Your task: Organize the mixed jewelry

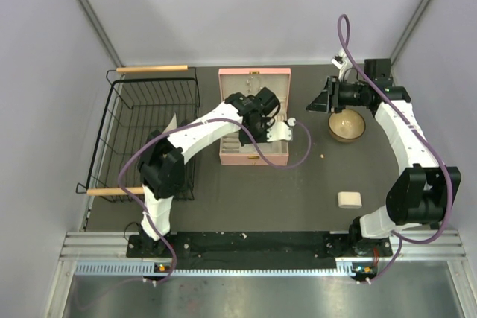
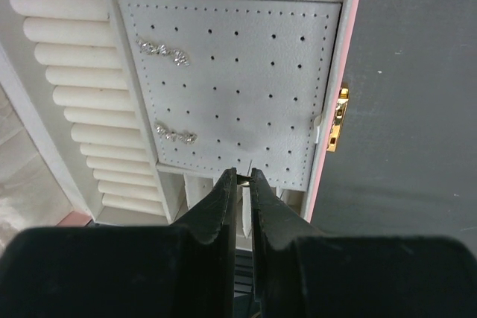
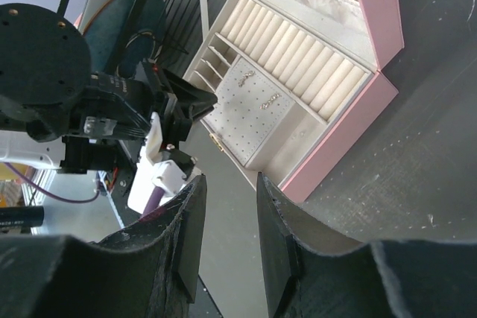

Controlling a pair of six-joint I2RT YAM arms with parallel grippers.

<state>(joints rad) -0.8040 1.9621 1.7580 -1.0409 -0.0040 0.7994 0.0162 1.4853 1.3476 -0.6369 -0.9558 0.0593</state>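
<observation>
Left gripper [image 2: 244, 177] jaws nearly together over perforated pad [image 2: 246, 87]; a pinched piece cannot be confirmed. Seated earrings [image 2: 164, 52] could be knocked loose by a skewed descent. Right gripper [image 3: 229, 210] jaws apart, empty.

Two glittering silvery jewelry pieces [image 2: 162, 52] rest on perforated white panel [image 2: 261, 72].

You're in a lab test cell: plain pale-grey panel walls [image 1: 246, 5] box in a dark matte bench [image 1: 283, 191], a ribbed aluminium mounting rail [image 1: 97, 245] along its near edge.
</observation>
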